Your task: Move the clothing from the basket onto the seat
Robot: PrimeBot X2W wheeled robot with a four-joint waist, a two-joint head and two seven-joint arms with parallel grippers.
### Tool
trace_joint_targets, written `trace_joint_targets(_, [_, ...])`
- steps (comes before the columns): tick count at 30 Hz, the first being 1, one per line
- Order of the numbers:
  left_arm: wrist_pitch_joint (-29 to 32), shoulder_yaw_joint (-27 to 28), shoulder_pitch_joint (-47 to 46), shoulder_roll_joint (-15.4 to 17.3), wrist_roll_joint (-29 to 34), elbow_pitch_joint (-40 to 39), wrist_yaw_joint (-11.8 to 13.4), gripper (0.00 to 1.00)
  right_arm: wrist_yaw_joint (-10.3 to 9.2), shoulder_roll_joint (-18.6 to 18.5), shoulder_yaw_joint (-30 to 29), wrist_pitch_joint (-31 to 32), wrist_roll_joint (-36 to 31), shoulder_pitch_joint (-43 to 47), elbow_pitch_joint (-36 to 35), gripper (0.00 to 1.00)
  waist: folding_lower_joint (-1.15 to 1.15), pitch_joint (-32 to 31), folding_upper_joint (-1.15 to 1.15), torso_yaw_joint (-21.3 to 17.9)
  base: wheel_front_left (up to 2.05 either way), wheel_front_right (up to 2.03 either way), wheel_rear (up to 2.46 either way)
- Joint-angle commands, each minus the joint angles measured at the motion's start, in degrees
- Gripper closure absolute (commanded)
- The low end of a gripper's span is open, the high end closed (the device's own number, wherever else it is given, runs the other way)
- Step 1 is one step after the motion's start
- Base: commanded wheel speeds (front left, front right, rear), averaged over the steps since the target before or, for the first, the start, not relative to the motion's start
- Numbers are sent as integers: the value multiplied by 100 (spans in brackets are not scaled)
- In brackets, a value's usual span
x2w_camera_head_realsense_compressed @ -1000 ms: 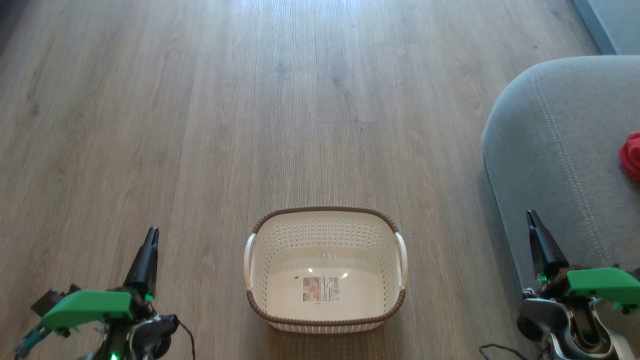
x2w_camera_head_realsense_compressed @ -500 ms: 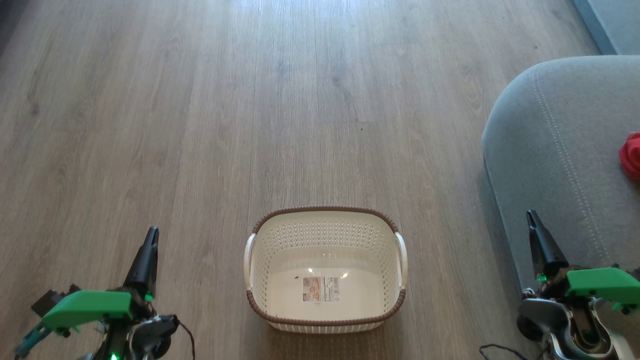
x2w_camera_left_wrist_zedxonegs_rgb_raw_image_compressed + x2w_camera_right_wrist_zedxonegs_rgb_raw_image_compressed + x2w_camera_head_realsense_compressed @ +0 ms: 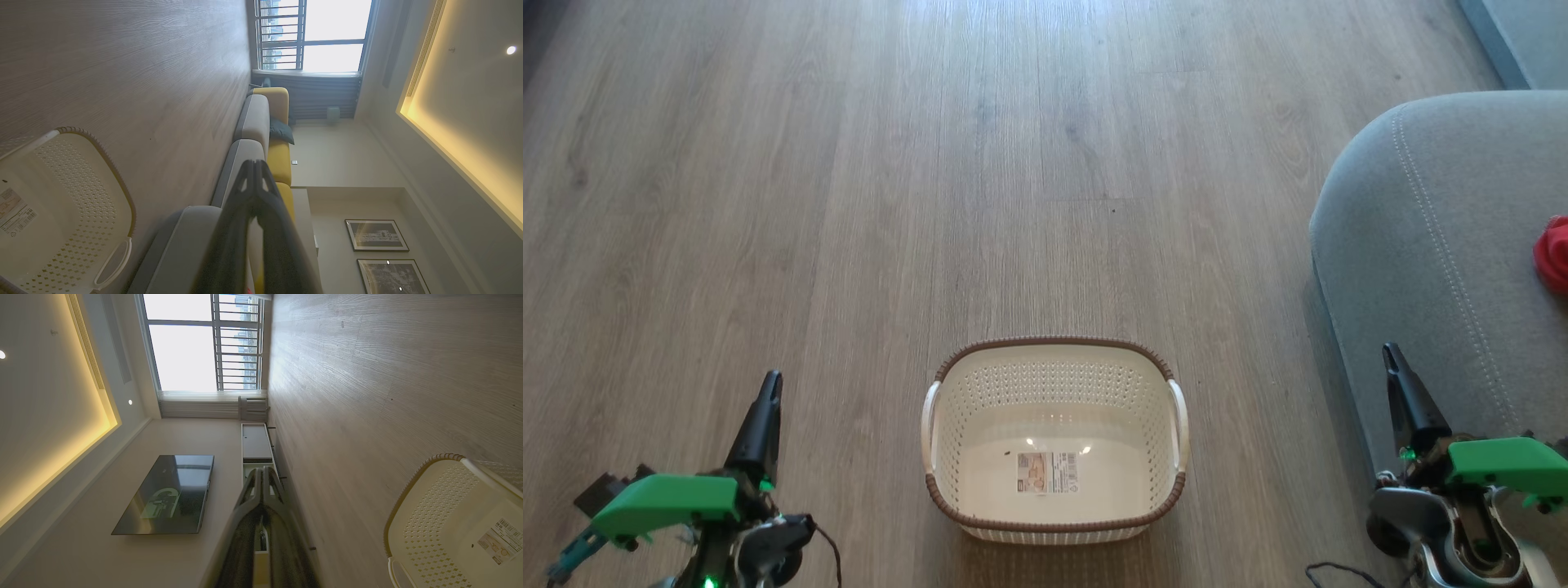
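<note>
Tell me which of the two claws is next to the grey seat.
The right claw: it rises beside the seat, while the left claw stands over wooden floor, left of the basket.

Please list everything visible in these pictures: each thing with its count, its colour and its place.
basket: one, cream with brown rim, on the floor, holding only its label
label: one, white, on the basket's bottom
clothing: one piece partly seen, red, on the seat
seat: one, grey, right of the basket
floor: one, grey-brown wood, under the basket
sofa back: one, yellow, behind grey cushions
television: one, dark, on a wall
framed pictures: two, dark, on a wall
window: one, bright, far wall
left gripper: one, dark, shut, lower left of the head view
right gripper: one, dark, shut, lower right, before the seat
</note>
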Motion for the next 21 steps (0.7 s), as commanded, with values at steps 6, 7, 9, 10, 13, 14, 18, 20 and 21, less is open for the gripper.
trace_joint_targets(6, [43,194,-271,58,-38,-190,-54,100,0,-20,100,34,33,-218,-223,100,0,0,0,0,0,0,0])
trace_joint_targets(7, [43,194,-271,58,-38,-190,-54,100,0,-20,100,34,33,-218,-223,100,0,0,0,0,0,0,0])
trace_joint_targets(9, [43,193,-271,58,-38,-190,-54,100,0,-20,100,34,33,-218,-223,100,0,0,0,0,0,0,0])
trace_joint_targets(10, [43,193,-271,58,-38,-190,-54,100,0,-20,100,34,33,-218,-223,100,0,0,0,0,0,0,0])
trace_joint_targets(13, [43,193,-271,58,-38,-190,-54,100,0,-20,100,34,34,-218,-223,100,0,0,0,0,0,0,0])
trace_joint_targets(14, [43,193,-271,58,-38,-190,-54,100,0,-20,100,34,34,-218,-223,100,0,0,0,0,0,0,0])
trace_joint_targets(18, [43,193,-271,58,-38,-191,-54,100,0,-20,100,34,34,-218,-223,100,0,0,0,0,0,0,0])
trace_joint_targets(20, [43,193,-271,58,-38,-191,-54,100,0,-20,100,34,34,-218,-223,100,0,0,0,0,0,0,0])
trace_joint_targets(21, [43,193,-271,58,-38,-191,-54,100,0,-20,100,34,34,-218,-223,100,0,0,0,0,0,0,0])
